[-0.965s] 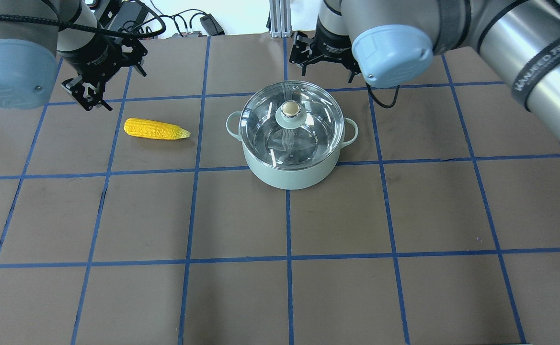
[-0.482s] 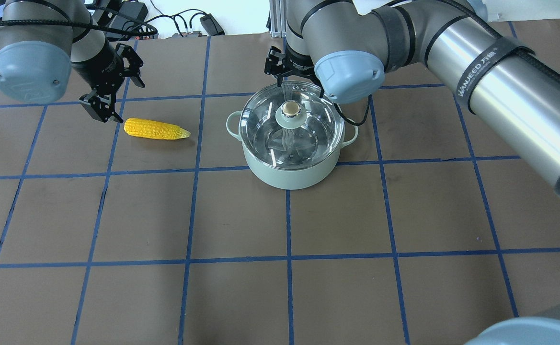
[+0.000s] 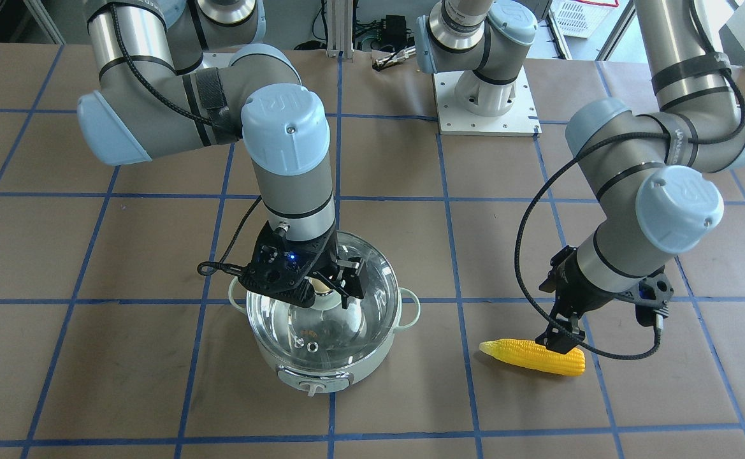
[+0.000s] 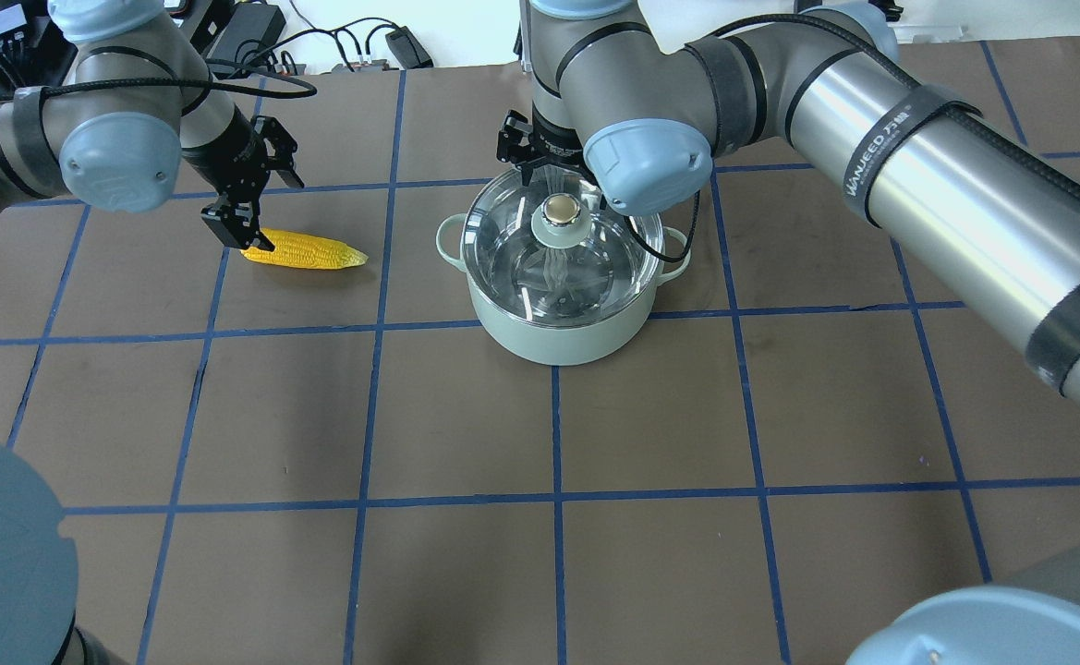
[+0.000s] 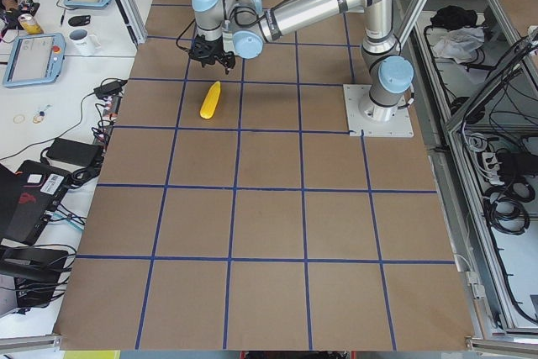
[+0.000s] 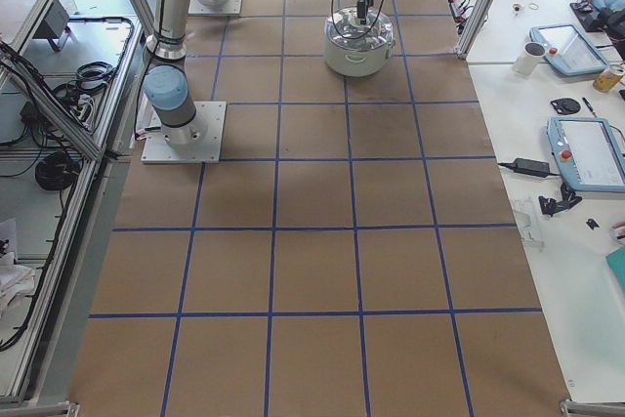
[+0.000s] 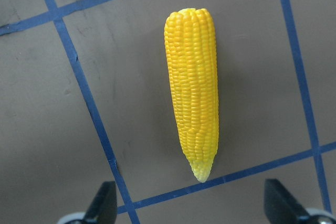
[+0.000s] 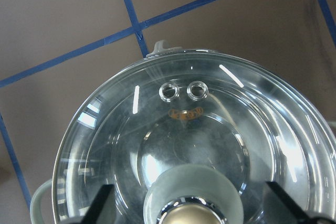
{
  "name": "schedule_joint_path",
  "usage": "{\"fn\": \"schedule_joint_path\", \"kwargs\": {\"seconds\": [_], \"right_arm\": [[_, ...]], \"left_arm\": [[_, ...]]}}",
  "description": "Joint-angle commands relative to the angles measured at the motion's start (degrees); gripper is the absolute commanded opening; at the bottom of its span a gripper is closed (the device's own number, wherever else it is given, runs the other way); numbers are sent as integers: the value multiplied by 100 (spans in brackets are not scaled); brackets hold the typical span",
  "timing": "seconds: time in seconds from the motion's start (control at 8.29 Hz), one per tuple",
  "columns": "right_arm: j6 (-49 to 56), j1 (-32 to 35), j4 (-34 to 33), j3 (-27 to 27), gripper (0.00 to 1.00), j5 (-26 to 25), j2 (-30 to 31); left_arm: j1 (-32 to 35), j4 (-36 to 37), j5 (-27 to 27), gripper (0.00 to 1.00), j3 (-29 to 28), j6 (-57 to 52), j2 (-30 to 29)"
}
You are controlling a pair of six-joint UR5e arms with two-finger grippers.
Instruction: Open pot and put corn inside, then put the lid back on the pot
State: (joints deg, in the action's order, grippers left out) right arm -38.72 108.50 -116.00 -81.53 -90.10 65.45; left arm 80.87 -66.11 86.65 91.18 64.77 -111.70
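The mint-green pot [image 4: 558, 337] stands at table centre with the glass lid [image 4: 512, 240] on it. The lid's cream knob [image 4: 560, 211] points up. My right gripper [image 3: 329, 288] hangs open just over the lid. In the right wrist view the right gripper [image 8: 191, 205] has one finger [image 8: 102, 205] on each side of the knob, not closed on it. The yellow corn [image 4: 302, 250] lies on the table to the pot's left. My left gripper [image 4: 242, 226] is open over the corn's blunt end. In the left wrist view the corn [image 7: 192, 103] lies ahead of the left gripper [image 7: 191, 208].
The brown table [image 4: 558, 554] has a grid of blue tape lines. Cables and power bricks [image 4: 253, 28] lie at the far edge. The pot's control knob [image 3: 313, 384] faces the operators' side. Tablets and a mug [image 5: 80, 39] sit on a side bench.
My right gripper has swung left and come down over the lid's knob. My left gripper has moved right and down to the corn's blunt end. Pot, lid and corn have not moved.
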Motion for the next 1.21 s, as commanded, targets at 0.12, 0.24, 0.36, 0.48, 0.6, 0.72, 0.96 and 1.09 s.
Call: {"fn": "schedule_joint_path", "kwargs": {"seconds": [0.12,0.24,0.36,0.48,0.6,0.72,0.96,1.09], "right_arm": [[-259,22,16,-12,88,1,-103],[-250,22,16,-12,77,10,-103],[-276,31,16,-12,73,10,-103],[-285,31,16,-12,66,71,-103],[-277,31,16,-12,63,176,-94],[-216,31,34,-12,62,177,-94],[-180,31,95,-4,45,186,-85],[-119,31,147,-3,39,186,-76]], "left_arm": [[-36,334,-8,100,-4,115,-510],[-124,501,-8,100,-4,115,-624],[-168,685,-8,100,-4,97,-669],[-229,696,-8,100,5,62,-765],[-282,696,-8,100,31,53,-853],[-291,696,-43,100,66,97,-888],[-300,696,-26,100,49,97,-976],[-300,731,-26,100,-3,106,-1090]]}}
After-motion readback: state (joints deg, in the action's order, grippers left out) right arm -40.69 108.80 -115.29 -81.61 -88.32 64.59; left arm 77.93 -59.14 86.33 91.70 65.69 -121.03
